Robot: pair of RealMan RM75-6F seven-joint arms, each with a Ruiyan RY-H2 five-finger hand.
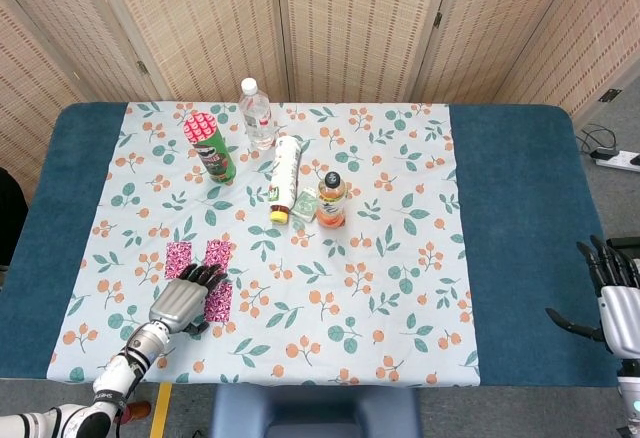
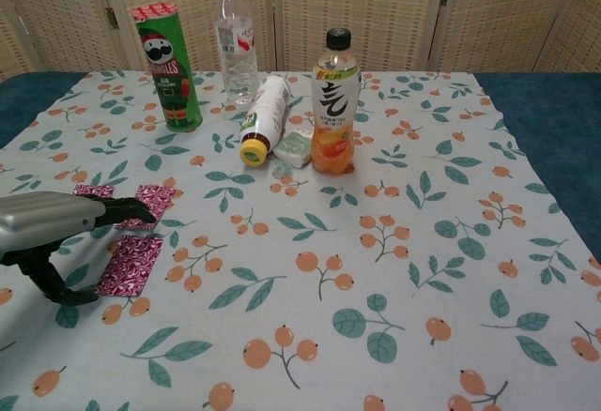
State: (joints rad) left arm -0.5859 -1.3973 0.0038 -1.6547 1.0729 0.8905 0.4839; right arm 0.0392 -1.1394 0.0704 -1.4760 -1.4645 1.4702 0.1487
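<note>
The left robot hand (image 1: 183, 298) hovers low at the near left of the counter (image 1: 520, 208), its fingers a little apart and holding nothing, the dark fingertips (image 2: 131, 208) reaching over three pink packets. The far-left packet (image 1: 178, 257) and the middle packet (image 1: 218, 252) lie side by side; the near packet (image 2: 130, 264) lies flat just under the thumb. From the chest view the fingertips seem to hang just above the middle packet, though I cannot tell whether they touch it.

To lift one of these well, the robot hand should, I judge, come down flat and pinch an edge between thumb and finger, since each is a thin, flat, shiny foil square with little to grip; pressing straight down would only pin it to the cloth (image 1: 400, 288), a soft, leaf-and-berry printed sheet that could wrinkle.

Further right and far stand a green cardboard can (image 1: 209, 146), a clear plastic water bottle (image 1: 257, 114), a white tube (image 1: 284, 178) lying on its side, a small clear wrapped sweet (image 1: 304, 206), and an orange juice bottle (image 1: 331, 199).

At the far right edge, the right robot hand (image 1: 612, 293) hangs off the counter, fingers spread, empty.
</note>
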